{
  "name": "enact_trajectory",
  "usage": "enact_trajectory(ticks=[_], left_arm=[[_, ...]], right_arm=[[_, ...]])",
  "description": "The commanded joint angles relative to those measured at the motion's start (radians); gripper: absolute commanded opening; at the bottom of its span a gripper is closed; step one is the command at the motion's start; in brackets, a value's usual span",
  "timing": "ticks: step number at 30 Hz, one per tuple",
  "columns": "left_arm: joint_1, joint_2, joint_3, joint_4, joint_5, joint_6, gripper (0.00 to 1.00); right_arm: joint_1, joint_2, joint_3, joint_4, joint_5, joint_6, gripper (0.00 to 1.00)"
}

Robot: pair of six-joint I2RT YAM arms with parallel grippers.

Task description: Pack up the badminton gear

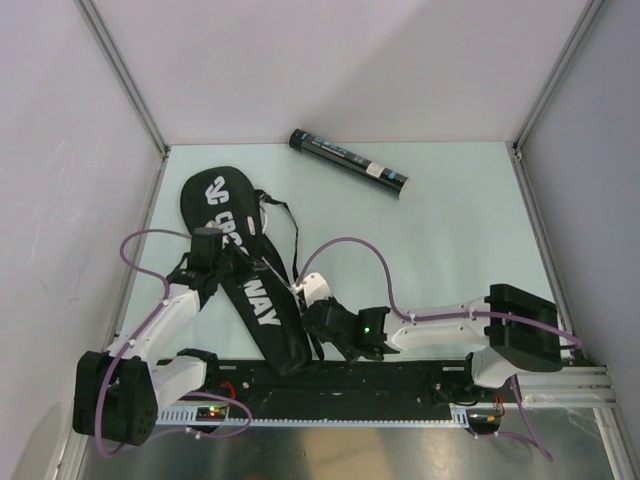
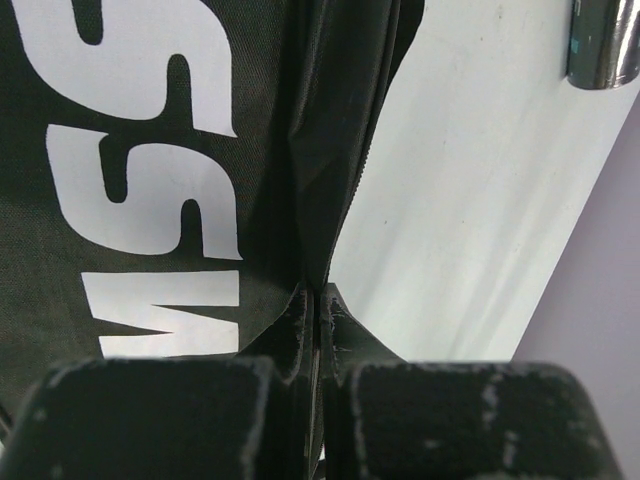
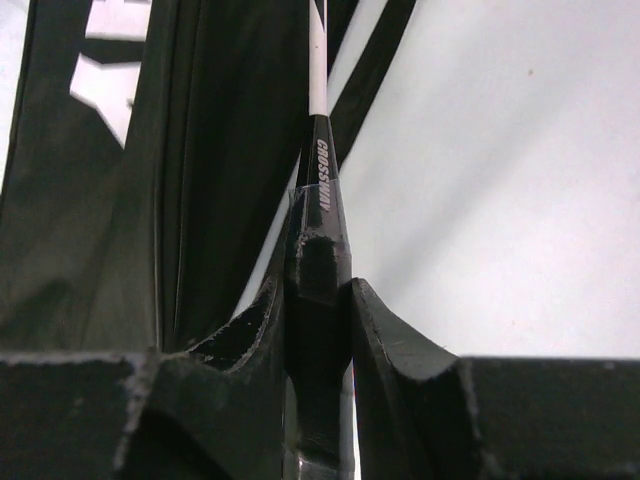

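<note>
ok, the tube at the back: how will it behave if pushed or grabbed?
The tube lies on its side on the table, so a sideways nudge would probably roll it. Its end looks glossy in the left wrist view, so it may slip in a light grip. It looks rigid, unlikely to flop.

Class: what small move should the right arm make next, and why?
Probably ease the racket deeper into the bag: the right gripper clamps its handle, the shaft runs toward the bag, and the left gripper pinches the bag's edge.
</note>
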Motion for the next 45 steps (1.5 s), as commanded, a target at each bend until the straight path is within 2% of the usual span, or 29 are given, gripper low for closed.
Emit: enact_trajectory(ticks=[1, 10, 20, 21, 22, 26, 28, 30, 35, 41, 45], left_arm=[[-0.018, -0.056, -0.029, 0.049, 0.062, -0.060, 0.00], [-0.023, -0.107, -0.085, 0.072, 0.060, -0.124, 0.00], [-0.024, -0.145, -0.160, 0.115, 0.049, -0.196, 0.00], [-0.024, -0.149, -0.165, 0.119, 0.041, -0.200, 0.00], [-0.023, -0.149, -0.170, 0.123, 0.035, -0.202, 0.00], [-0.023, -0.124, -0.165, 0.138, 0.020, -0.183, 0.00], [-0.023, -0.107, -0.155, 0.147, 0.022, -0.160, 0.00], [-0.023, -0.096, -0.149, 0.155, 0.017, -0.143, 0.00], [-0.023, -0.088, -0.145, 0.172, 0.007, -0.135, 0.00], [-0.023, -0.069, -0.141, 0.180, 0.008, -0.134, 0.00], [-0.023, -0.050, -0.139, 0.188, 0.021, -0.134, 0.00]], right_arm=[[-0.032, 0.070, 0.089, 0.165, -0.007, 0.002, 0.00], [-0.085, 0.216, 0.196, 0.220, 0.016, 0.068, 0.01], [-0.125, 0.319, 0.255, 0.225, 0.083, 0.243, 0.13], [-0.129, 0.324, 0.263, 0.210, 0.079, 0.265, 0.17], [-0.135, 0.322, 0.271, 0.197, 0.058, 0.278, 0.20], [-0.159, 0.275, 0.278, 0.100, -0.124, 0.266, 0.44], [-0.175, 0.238, 0.275, 0.034, -0.227, 0.253, 0.52], [-0.184, 0.198, 0.254, -0.013, -0.291, 0.233, 0.57], [-0.200, 0.123, 0.181, -0.053, -0.428, 0.191, 0.60], [-0.234, 0.096, 0.103, -0.016, -0.571, 0.144, 0.53], [-0.248, 0.107, 0.062, 0.018, -0.614, 0.146, 0.52]])
